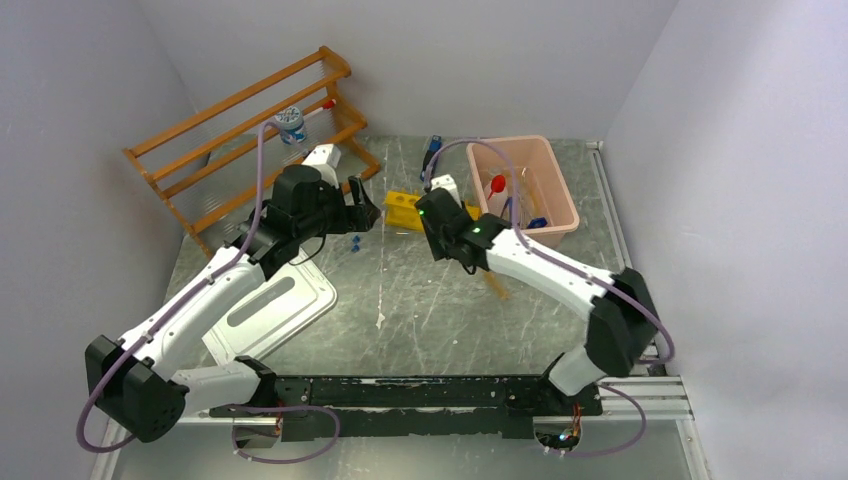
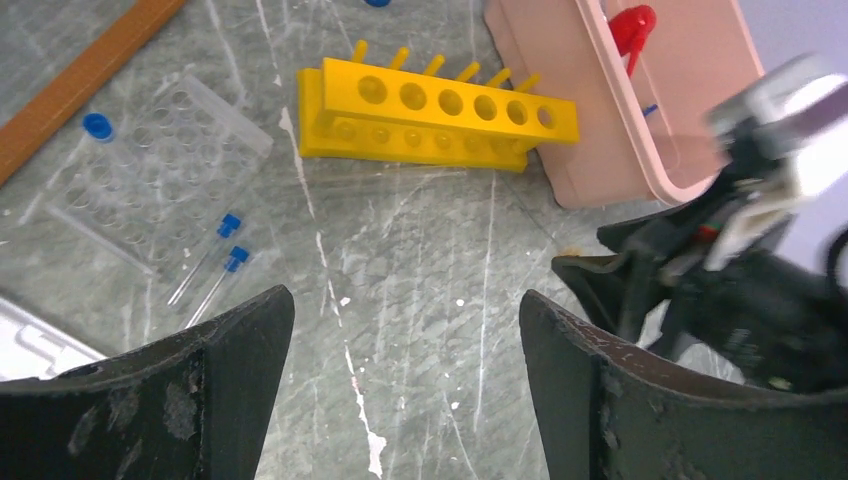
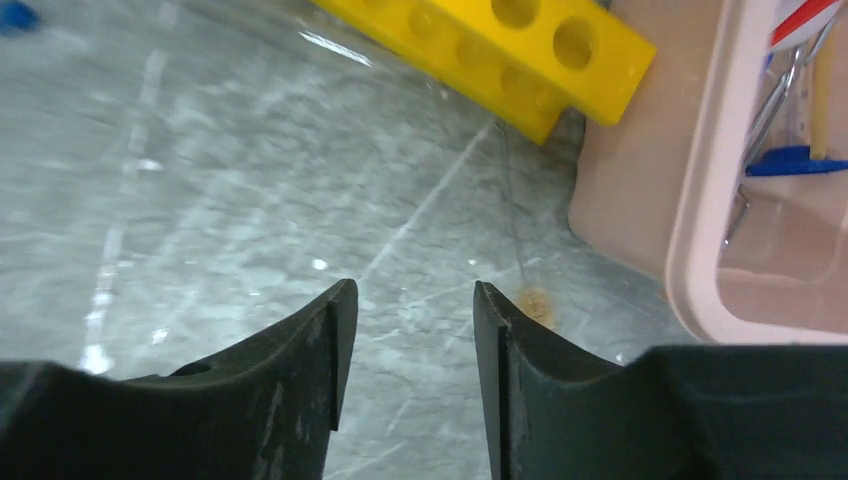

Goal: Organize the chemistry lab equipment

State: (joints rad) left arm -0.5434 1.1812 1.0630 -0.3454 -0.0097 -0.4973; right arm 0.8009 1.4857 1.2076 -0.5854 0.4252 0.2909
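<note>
The blue-capped clear tubes [image 2: 236, 261] are lying side by side on the bare table [image 2: 430, 270], just beside a clear well plate [image 2: 160, 170] and apart from the yellow test-tube rack [image 2: 440, 112] that is waiting empty further back. The rest of the kit, a red-capped squeeze bottle [image 2: 630, 25], metal tongs [image 3: 775, 100] and yellowish tubing [image 3: 820, 90], is sitting inside the pink bin [image 2: 560, 130] just beside the rack's end.

The left gripper [image 2: 405, 298] is hanging above the table with its jaws spread wide and nothing between them. The right gripper [image 3: 412, 290] is hovering well above the table near the rack and the bin wall, its jaws moderately parted and also gripping nothing.

Several things are threatening trouble. The two grippers are working close together in front of the rack, so a reach by either one is risking a knock against the other. The tubes are thin, round and nearly touching: a wide pinch is likely to catch both or flick one away. The right fingers, though, are sitting too high to nudge the rack.

The tabletop is showing as grey, marbled, glossy and heavily scratched, which is favouring rolling. Plain pale walls are closing in the bench on three sides, with a wooden shelf rack [image 1: 240, 130] leaning at the back left and a white tray [image 1: 290, 300] lying nearer the arms.
</note>
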